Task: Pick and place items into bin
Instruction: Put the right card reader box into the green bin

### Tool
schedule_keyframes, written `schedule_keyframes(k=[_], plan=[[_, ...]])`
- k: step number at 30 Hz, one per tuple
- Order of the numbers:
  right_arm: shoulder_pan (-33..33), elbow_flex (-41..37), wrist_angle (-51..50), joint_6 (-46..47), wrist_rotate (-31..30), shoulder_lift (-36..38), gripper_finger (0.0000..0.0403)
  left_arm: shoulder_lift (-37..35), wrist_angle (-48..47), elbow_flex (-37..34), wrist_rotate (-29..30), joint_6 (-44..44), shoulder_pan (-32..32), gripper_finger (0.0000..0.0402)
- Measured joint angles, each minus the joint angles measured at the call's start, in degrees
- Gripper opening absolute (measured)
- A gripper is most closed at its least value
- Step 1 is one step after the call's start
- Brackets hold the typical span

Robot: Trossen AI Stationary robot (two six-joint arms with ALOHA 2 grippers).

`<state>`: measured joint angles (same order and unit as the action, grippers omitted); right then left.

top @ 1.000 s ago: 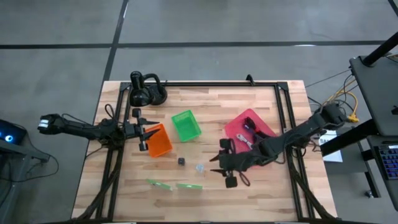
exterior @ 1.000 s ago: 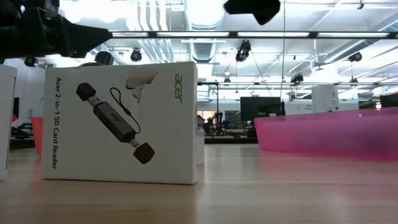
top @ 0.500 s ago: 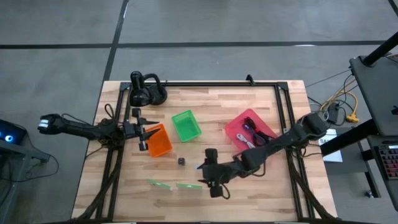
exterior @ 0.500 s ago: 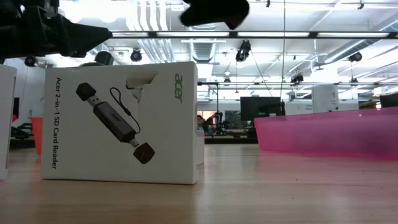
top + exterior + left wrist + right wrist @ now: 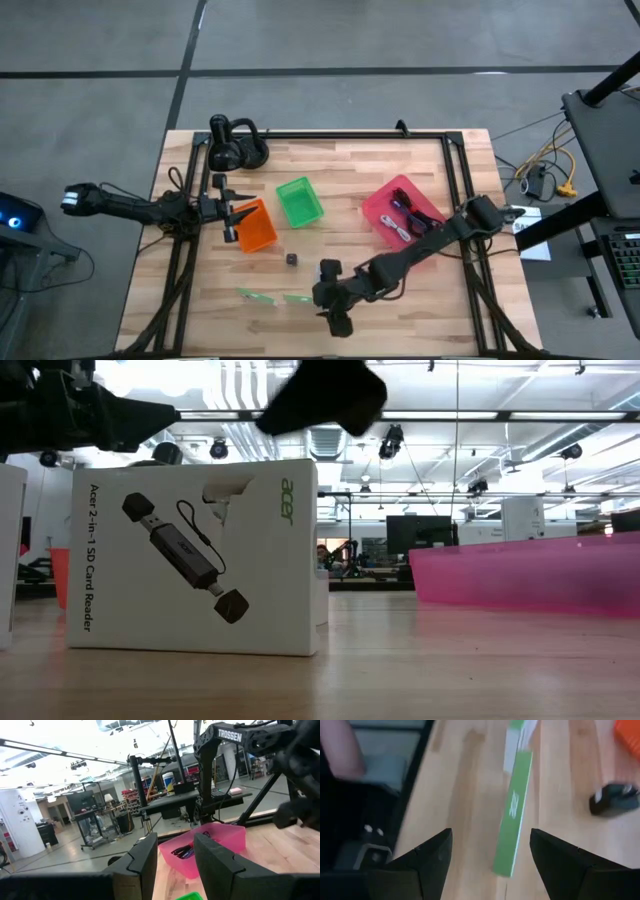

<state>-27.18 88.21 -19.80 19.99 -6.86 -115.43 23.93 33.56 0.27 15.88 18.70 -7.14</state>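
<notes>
Two thin green strips [image 5: 258, 295] [image 5: 300, 298] lie near the table's front edge. In the right wrist view one shows as the green top edge [image 5: 512, 835] of a thin white box. My right gripper [image 5: 333, 298] is open above the right-hand strip's end, a finger on either side [image 5: 487, 865], touching nothing. A tiny black cube [image 5: 291, 259] sits on the wood beside it [image 5: 612, 800]. The pink bin [image 5: 377, 205] holds black cables and a white one [image 5: 405, 213]. My left gripper [image 5: 232, 213] waits open beside the orange bin [image 5: 257, 228].
A green bin [image 5: 300, 201] stands mid-table. Black kettlebells are at the far left corner. In the low view a white Acer card-reader box [image 5: 195, 555] stands upright, the pink bin [image 5: 530, 575] behind it. Black frame rails run along the table's sides.
My right gripper has gone from beside the pink bin toward the table's left and near edges, and now stands over the right-hand green strip with its fingers open. The strips, the cube and the bins have stayed where they were.
</notes>
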Motion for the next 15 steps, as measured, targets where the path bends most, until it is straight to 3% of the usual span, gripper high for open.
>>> schedule_keyframes(k=[15], plan=[[0.33, 2.37, -4.99, 3.15, -0.13, -2.57, 0.0261, 0.04, 0.00, 0.00, -0.02, 0.04, 0.00, 0.0113]])
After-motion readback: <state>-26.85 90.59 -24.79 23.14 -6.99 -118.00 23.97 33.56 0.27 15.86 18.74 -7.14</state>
